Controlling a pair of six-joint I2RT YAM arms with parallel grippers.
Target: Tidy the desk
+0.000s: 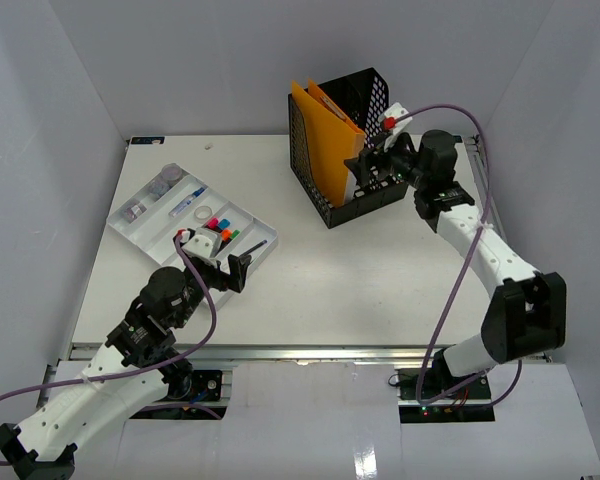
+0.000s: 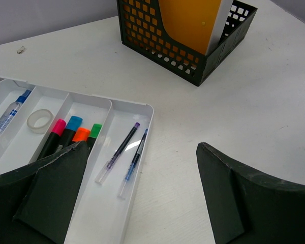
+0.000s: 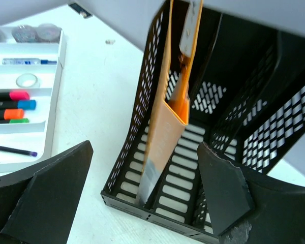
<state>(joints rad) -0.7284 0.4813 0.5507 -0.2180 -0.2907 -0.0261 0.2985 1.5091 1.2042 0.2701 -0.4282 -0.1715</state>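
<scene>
Currently, right tool (image 3: 144,147), spread astride the orange folder (image 3: 168,132), may snag and tip the black holder (image 3: 274,137); left tool (image 2: 142,146) spread.

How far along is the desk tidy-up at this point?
Done: markers, pens and tape lie in the white tray; the orange folder stands in the black file holder. In hand: nothing; left tool and right tool are open. Left: perhaps the small scrap on the desk.

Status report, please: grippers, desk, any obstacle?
Left gripper open by tray. Right gripper open at file holder. Desk: pens in tray, orange folder in holder. No obstacle seen.
</scene>
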